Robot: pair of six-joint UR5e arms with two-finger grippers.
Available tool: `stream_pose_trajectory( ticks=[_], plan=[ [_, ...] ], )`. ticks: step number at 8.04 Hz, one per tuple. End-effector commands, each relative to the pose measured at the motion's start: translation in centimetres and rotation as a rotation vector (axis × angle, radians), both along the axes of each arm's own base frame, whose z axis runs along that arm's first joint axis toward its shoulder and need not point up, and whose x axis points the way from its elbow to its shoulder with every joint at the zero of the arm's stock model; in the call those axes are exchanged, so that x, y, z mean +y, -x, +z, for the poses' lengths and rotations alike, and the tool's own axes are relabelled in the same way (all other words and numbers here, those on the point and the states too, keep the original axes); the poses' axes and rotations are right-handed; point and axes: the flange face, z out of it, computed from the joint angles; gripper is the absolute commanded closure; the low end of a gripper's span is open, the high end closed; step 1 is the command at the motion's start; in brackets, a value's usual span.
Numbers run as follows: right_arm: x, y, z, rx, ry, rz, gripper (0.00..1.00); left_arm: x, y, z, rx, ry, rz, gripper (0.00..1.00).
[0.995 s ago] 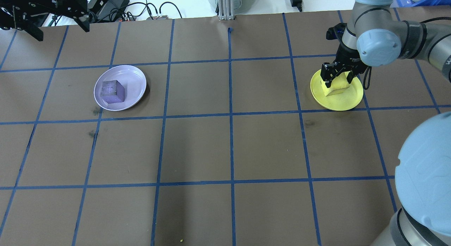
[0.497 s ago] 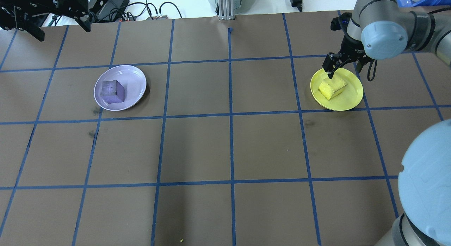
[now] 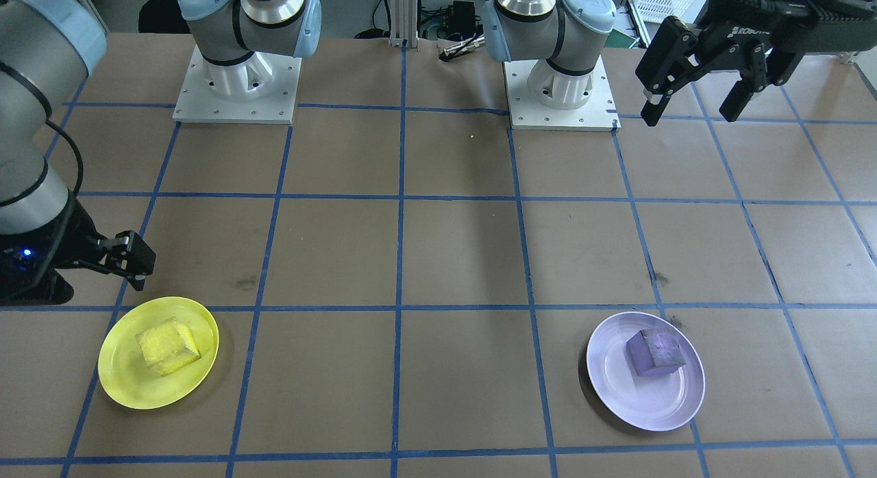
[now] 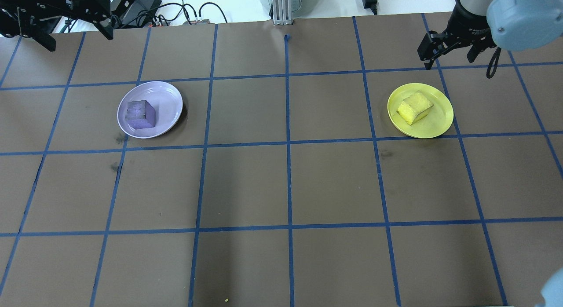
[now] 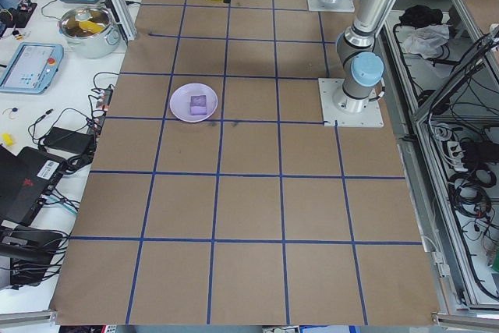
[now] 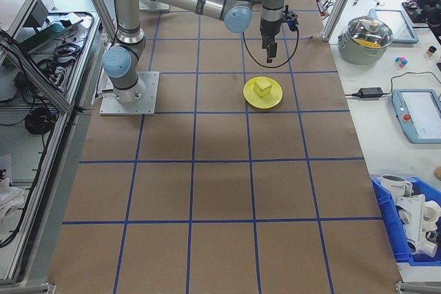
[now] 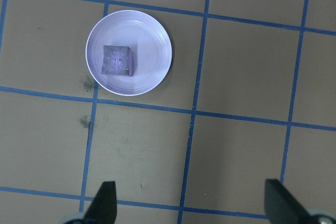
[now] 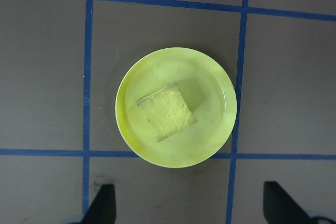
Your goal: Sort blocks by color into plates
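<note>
Yellow block (image 4: 414, 107): inside yellow plate (image 4: 440, 122), right of frame; purple block (image 4: 140, 113): inside lavender plate (image 4: 169, 100), left. Right gripper (image 4: 451, 49), upper right, and left gripper (image 4: 61, 23), upper left: fingers spread wide, holding nothing.

Brown table cover (image 4: 246, 184), blue tape grid (image 4: 288, 144); white benches alongside.

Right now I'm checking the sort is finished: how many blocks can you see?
2. The yellow block lies in the yellow plate; the purple block lies in the lavender plate. None shows loose on the table, and no end effector holds one.
</note>
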Motion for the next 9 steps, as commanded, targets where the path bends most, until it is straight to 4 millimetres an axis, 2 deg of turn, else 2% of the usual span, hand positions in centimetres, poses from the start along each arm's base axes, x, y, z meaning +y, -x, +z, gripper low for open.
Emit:
stream_pose_trajectory(
  ticks=[1,2,4,9],
  plan=[
    [5.6,-4.9,6.6,-0.052,0.027,-0.140,0.00,-0.1,0.0,0.0,-0.006,0.000,0.004,0.00],
    [7.6,-7.3,8.5,-0.057,0.048,-0.141,0.00,0.0,0.1,0.0,-0.004,0.000,-0.001,0.00],
    [10.2,-10.5,9.3,-0.079,0.024,-0.088,0.00,0.1,0.1,0.0,-0.001,0.001,-0.002,0.00],
    [10.2,-10.9,8.4,-0.074,-0.002,-0.078,0.00,0.1,0.1,0.0,-0.001,0.001,-0.002,0.00]
  ],
)
